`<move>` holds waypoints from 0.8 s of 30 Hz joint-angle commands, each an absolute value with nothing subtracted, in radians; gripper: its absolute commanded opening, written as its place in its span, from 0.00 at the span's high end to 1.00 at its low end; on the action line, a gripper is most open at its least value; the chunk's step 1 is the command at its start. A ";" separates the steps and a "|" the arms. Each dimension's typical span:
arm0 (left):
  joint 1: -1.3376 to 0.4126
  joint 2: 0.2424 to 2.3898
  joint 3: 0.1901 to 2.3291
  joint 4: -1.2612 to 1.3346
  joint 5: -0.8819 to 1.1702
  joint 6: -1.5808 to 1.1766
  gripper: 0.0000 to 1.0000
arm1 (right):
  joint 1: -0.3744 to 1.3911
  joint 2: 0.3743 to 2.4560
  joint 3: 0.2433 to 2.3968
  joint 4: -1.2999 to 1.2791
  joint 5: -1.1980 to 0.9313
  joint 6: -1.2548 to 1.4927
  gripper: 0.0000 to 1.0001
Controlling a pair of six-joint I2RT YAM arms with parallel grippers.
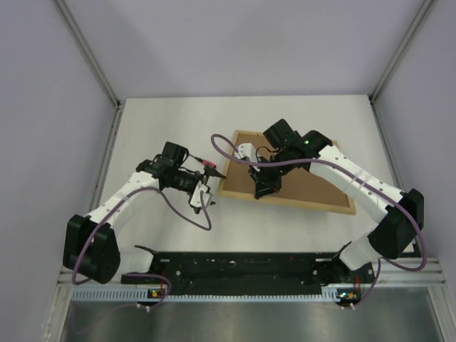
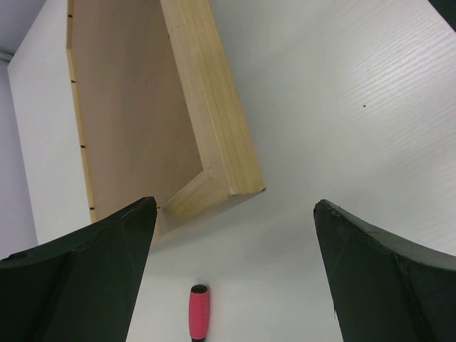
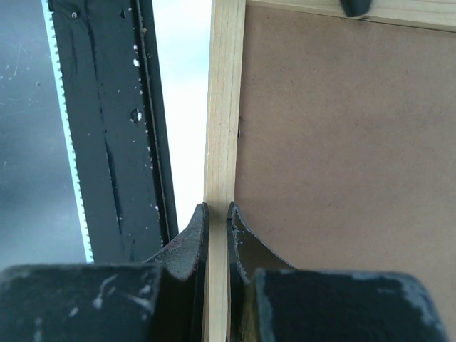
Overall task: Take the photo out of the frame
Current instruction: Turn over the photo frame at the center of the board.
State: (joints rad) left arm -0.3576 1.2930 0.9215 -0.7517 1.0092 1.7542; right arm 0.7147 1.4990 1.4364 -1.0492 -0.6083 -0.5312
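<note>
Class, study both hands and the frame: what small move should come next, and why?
Probably the open left hand should ease toward the backing board: the right hand pinches the rim of the frame, and the board still sits in place.

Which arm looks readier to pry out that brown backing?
Probably the left hand: it hangs open and empty by a corner of the frame, while the right hand is shut on its rim.

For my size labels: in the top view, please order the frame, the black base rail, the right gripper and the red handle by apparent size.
1. frame and black base rail: they look similar, so I cannot rank them.
2. right gripper.
3. red handle, clearly the smallest.
</note>
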 commanded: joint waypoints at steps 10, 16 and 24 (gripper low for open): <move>-0.446 1.411 0.991 -0.402 0.916 1.368 0.02 | 0.701 1.505 1.558 -1.042 -0.719 -0.528 1.00; -0.488 1.445 1.019 -0.431 0.881 1.341 0.07 | 0.695 1.514 1.511 -1.034 -0.619 -0.566 1.00; -0.379 1.292 0.824 -0.474 0.945 1.394 0.02 | 0.736 1.401 1.103 -0.799 -0.368 -0.621 0.47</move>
